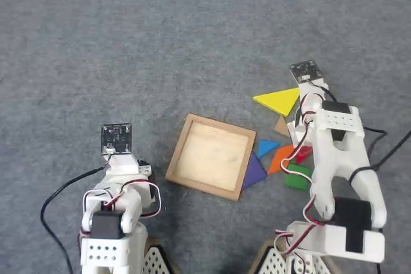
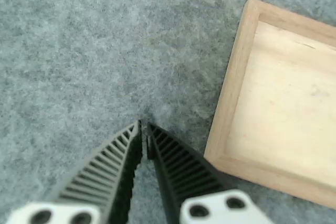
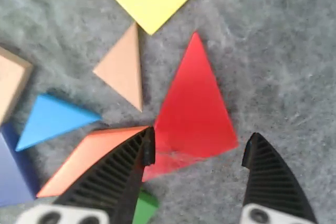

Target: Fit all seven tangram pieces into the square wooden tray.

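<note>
The square wooden tray (image 1: 178, 147) lies empty at the table's middle. All the tangram pieces lie to its right: yellow triangle (image 1: 278, 101), tan triangle (image 1: 281, 125), blue triangle (image 1: 266, 148), orange piece (image 1: 280, 158), purple piece (image 1: 253, 171), red triangle (image 1: 303, 153) and green piece (image 1: 297, 178). My right gripper (image 3: 202, 145) is open and hangs over the red triangle (image 3: 194, 103), one finger over the orange piece (image 3: 89, 156). My left gripper (image 2: 143, 127) is shut on nothing, above bare carpet beside the tray's corner (image 2: 231, 93).
Grey carpet covers the table. The right arm (image 1: 334, 152) hides part of the red and green pieces from above. The left arm (image 1: 115, 210) stands at the front left, with open carpet beyond it. Pieces crowd close together by the tray's right side.
</note>
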`<action>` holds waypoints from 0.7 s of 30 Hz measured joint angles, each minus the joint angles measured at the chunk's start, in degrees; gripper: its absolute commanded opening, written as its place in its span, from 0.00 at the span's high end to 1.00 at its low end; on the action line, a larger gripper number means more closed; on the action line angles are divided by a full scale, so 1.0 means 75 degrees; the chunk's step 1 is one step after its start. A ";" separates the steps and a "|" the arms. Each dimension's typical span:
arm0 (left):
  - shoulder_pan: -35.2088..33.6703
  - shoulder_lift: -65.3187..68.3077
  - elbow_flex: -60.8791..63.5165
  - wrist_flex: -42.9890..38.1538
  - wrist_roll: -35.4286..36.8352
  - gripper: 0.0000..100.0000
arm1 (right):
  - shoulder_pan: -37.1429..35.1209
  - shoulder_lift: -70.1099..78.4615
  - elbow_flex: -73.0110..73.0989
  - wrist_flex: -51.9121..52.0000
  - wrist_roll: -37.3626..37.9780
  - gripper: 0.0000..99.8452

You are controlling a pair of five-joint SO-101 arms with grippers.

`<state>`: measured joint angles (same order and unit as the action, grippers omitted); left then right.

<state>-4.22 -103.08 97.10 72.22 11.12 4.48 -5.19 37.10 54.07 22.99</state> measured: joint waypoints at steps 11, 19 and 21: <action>0.0000 0.0000 0.0000 0.0000 0.0000 0.99 | 0.0340 0.0516 0.0000 -0.0422 0.0352 0.72; 0.0000 0.0000 0.0000 0.0000 0.0000 0.99 | 0.0340 0.0821 -0.0059 -0.0469 0.0352 0.72; 0.0000 0.0000 0.0000 0.0000 0.0000 0.99 | 0.0316 0.0867 -0.0105 -0.0469 0.0352 0.72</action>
<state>-4.22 -103.08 97.10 72.22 11.12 6.86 1.32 36.31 50.55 25.63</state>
